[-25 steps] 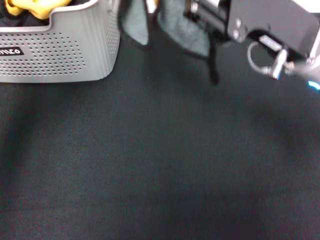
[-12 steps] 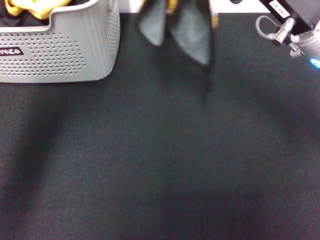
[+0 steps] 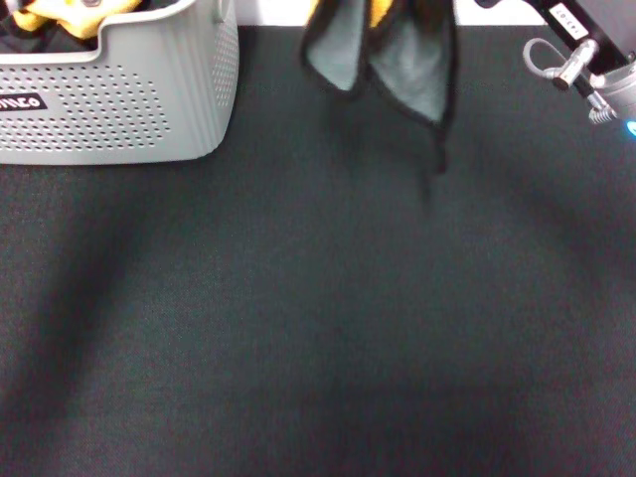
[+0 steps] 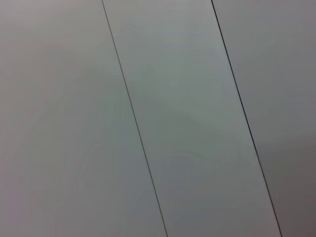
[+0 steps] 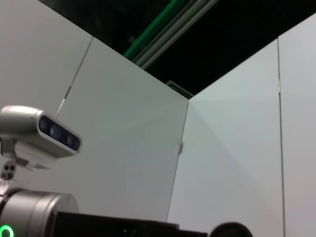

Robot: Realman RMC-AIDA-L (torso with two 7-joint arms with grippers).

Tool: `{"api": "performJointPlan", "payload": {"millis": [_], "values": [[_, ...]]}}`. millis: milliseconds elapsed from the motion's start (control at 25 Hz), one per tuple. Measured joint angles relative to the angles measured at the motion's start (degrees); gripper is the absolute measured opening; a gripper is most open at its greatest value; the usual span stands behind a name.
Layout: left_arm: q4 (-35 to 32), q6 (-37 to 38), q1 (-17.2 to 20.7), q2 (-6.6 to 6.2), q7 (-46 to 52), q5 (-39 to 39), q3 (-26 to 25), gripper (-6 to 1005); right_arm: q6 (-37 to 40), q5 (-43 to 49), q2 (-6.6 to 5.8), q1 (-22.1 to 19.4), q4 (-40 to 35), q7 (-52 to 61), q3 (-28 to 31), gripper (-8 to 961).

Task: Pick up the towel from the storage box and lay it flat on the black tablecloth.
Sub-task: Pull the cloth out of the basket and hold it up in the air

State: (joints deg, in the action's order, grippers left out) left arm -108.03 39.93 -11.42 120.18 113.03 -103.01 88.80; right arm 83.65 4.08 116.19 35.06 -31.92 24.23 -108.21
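Observation:
The towel (image 3: 397, 60) hangs in the air at the top middle of the head view. Its pale grey reverse and black edging show, with a bit of yellow at the top. Its upper part runs out of the frame, where my left gripper holds it. Only my right arm's wrist and cable (image 3: 581, 60) show at the top right. The towel's lowest corner hangs a little above the black tablecloth (image 3: 318, 328). The storage box (image 3: 129, 99) stands at the top left. My left gripper is out of view.
A bunched-up yellow cloth (image 3: 60, 12) lies inside the box. The left wrist view shows only pale wall panels (image 4: 158, 118). The right wrist view shows wall panels and the left arm's wrist camera (image 5: 49, 131).
My right arm has moved right, so its black gripper body has left the frame. The towel now hangs slightly further right.

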Motion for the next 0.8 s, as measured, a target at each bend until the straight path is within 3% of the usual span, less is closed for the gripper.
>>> {"api": "performJointPlan", "payload": {"millis": [680, 800], "values": [[0.36, 0.11, 0.08, -0.12, -0.18, 0.0, 0.86, 83, -1.22, -0.13, 0.0, 0.09, 0.91, -0.44, 0.24, 316], [0.38, 0.2, 0.09, -0.12, -0.18, 0.0, 0.91, 85, -1.22, -0.12, 0.0, 0.1, 0.96, -0.54, 0.22, 241]]}}
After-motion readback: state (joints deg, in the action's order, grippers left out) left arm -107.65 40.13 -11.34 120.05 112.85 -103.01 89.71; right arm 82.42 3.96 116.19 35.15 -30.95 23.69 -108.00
